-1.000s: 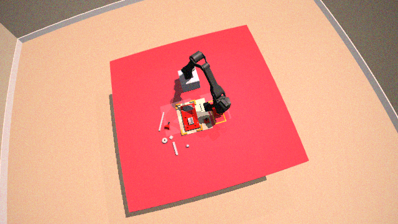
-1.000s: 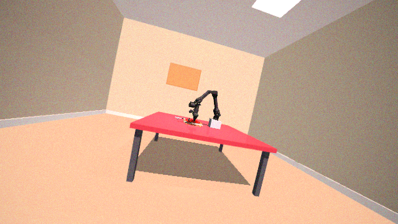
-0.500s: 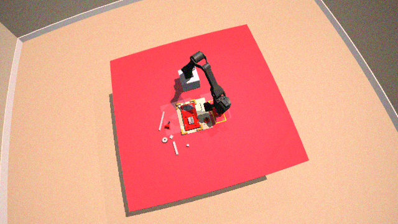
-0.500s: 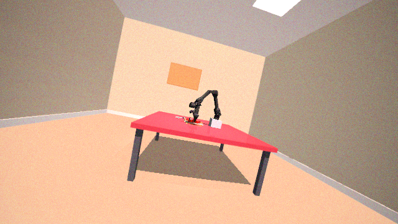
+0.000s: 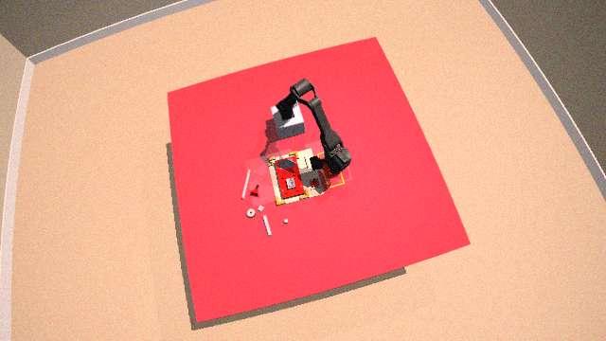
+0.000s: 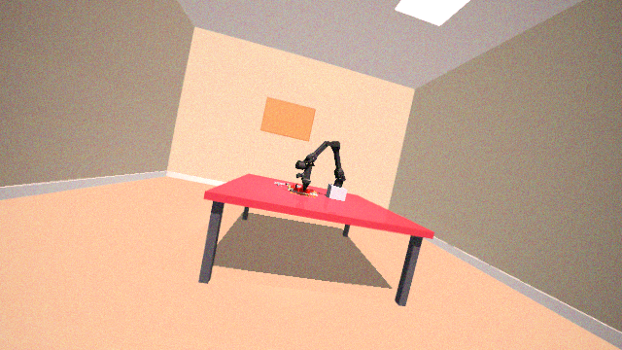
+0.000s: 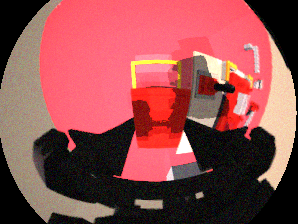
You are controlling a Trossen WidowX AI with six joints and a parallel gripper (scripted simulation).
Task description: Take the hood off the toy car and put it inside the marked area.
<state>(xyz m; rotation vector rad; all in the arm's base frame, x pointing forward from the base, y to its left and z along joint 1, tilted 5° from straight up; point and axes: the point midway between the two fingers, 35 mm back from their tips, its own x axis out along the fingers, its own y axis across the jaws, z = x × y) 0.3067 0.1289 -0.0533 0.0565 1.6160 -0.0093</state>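
Note:
My gripper [image 7: 158,120] [image 6: 305,189] is shut on the hood [image 7: 160,116], a red panel held between the fingers in the wrist view. The hood overlaps the near part of the marked area, a yellow outline [image 7: 155,62] [image 5: 336,186]. Its exact height over the table is unclear. In the top view the arm hides the fingertips and most of the hood. The red toy car [image 5: 287,191] [image 7: 230,112] stands beside the marked area, on a cream board with yellow corners.
A small red part [image 5: 313,182] [image 7: 205,85] with a black piece is between car and outline. Two white bars [image 5: 246,185] [image 5: 267,225], a ring [image 5: 251,213], small white pieces and a red piece [image 5: 255,190] lie beyond the car. The arm stands on a pale block [image 5: 290,130].

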